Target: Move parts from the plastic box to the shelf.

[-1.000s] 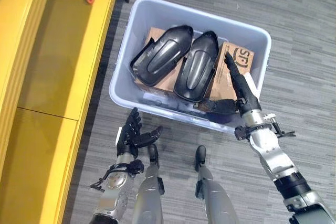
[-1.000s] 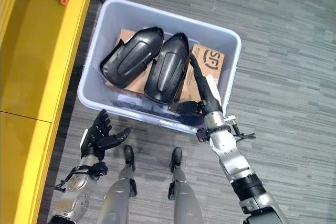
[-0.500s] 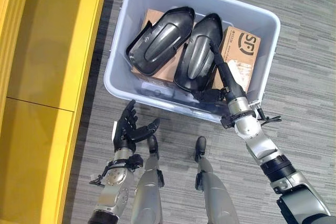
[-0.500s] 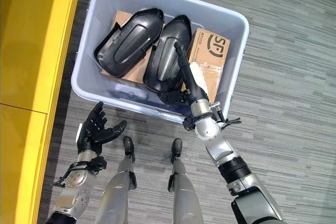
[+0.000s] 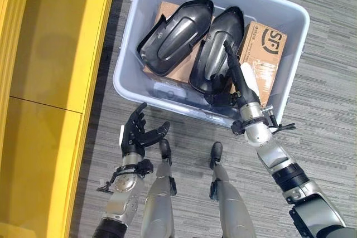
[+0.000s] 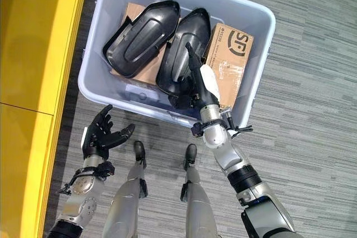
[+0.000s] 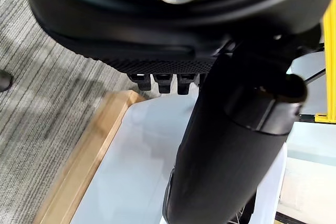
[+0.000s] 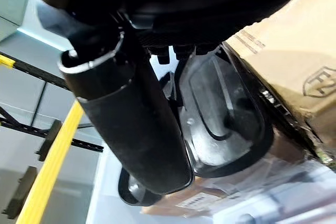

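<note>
Left eye view: over the last second the right hand (image 5: 241, 85) has moved inward from the cardboard box (image 5: 262, 59) onto the right-hand black part (image 5: 216, 51). Both black parts, the other (image 5: 174, 36) beside it, lie in the plastic box (image 5: 290, 82), long axes slanting from its near-left toward its far-right. The right hand's fingers are straight along the part, thumb spread. The left hand (image 5: 135, 135) hangs open over the floor (image 5: 323, 104) beside the yellow shelf (image 5: 50, 71).

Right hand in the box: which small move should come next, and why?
Probably close the right hand on the nearer black part: its straight fingers lie along the part's edge inside the plastic box, gripping nothing yet.
</note>
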